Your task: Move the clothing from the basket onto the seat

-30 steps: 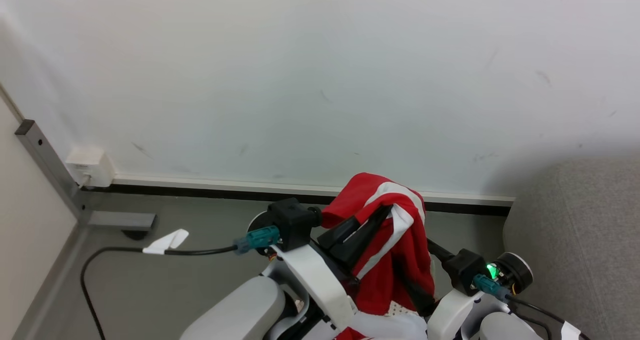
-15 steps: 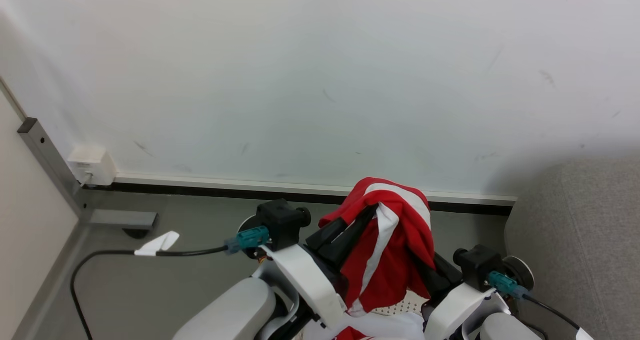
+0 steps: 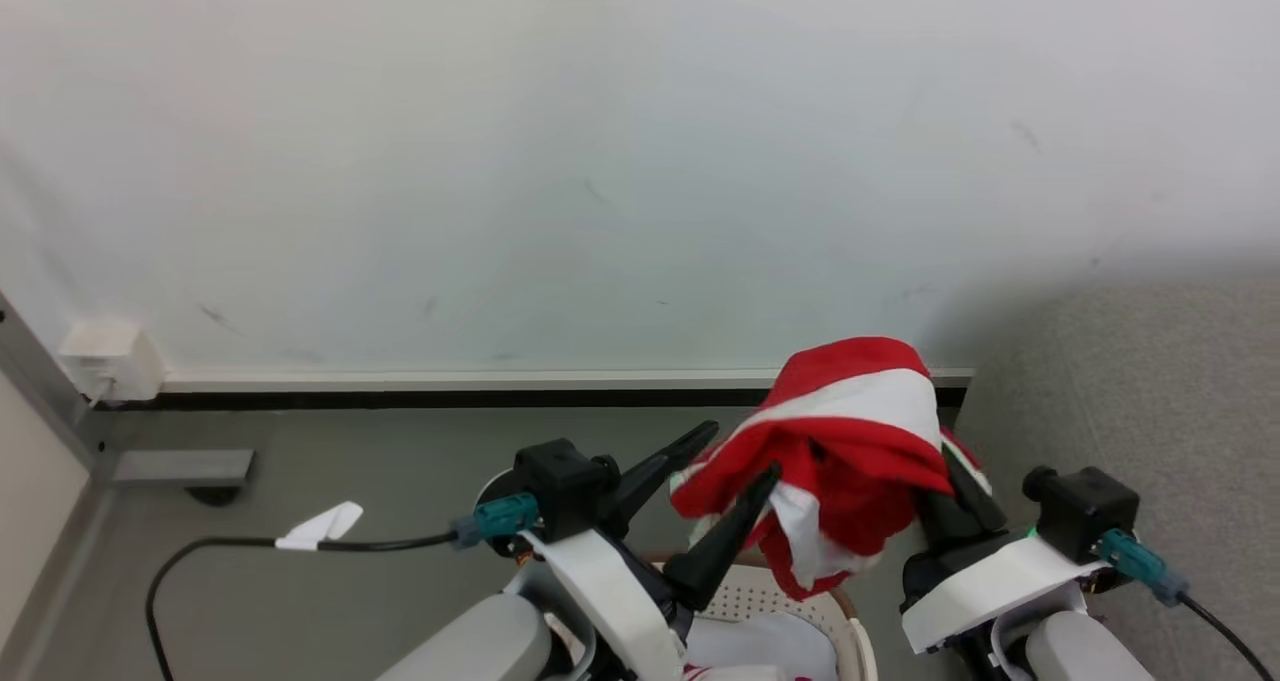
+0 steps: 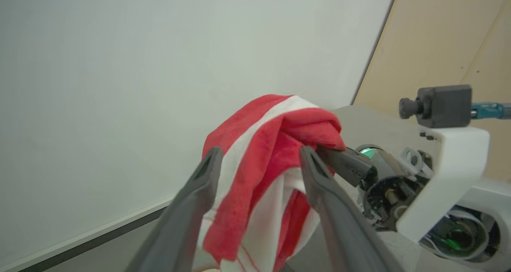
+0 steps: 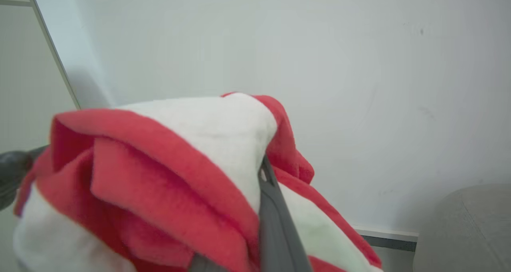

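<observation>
The right claw (image 3: 940, 476) clamps the clothing (image 3: 860, 411), just beside the spread-apart left claw (image 3: 743, 449).

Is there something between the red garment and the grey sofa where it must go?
Nothing visible does. The garment hangs from the right claw, and the sofa is to its right, open air between.

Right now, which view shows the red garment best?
Head view: nearly the whole garment, held up by the right gripper. Left wrist view cuts off its bottom; right wrist view sees close-up folds.
</observation>
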Tool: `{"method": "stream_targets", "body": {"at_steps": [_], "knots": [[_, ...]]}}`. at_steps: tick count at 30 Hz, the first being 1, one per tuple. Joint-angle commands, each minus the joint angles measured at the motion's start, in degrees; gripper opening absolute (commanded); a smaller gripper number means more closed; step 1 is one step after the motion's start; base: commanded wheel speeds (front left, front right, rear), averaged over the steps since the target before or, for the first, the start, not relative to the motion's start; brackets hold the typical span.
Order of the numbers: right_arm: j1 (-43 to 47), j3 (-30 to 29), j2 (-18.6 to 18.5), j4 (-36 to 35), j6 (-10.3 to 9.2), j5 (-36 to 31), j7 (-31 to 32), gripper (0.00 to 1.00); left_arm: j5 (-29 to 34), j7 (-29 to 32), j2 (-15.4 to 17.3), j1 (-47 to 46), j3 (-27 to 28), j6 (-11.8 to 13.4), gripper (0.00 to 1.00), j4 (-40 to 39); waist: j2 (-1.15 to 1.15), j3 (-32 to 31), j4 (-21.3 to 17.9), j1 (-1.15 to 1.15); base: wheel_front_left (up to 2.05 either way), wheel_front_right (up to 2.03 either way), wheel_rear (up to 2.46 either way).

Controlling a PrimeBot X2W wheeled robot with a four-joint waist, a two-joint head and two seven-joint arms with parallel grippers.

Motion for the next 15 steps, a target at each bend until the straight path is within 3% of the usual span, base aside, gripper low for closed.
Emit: {"method": "stream_targets", "body": {"at_steps": [1, 15], "knots": [[0.8, -0.9, -0.6, -0.8, -0.12, -0.5, 0.0, 0.0, 0.5, -0.3, 0.3, 1.1, 0.0, -0.1, 1.0, -0.2, 0.0, 0.0, -1.3, 0.0, 0.0, 0.0, 0.0], [4.5, -6.6, -4.8, -7.1, -0.12, -2.0, 0.0, 0.0, 4.0, -3.4, 0.8, 3.3, 0.6, 0.2, 1.0, 0.2, 0.0, 0.7, -15.1, 0.0, 0.0, 0.0, 0.0]]}}
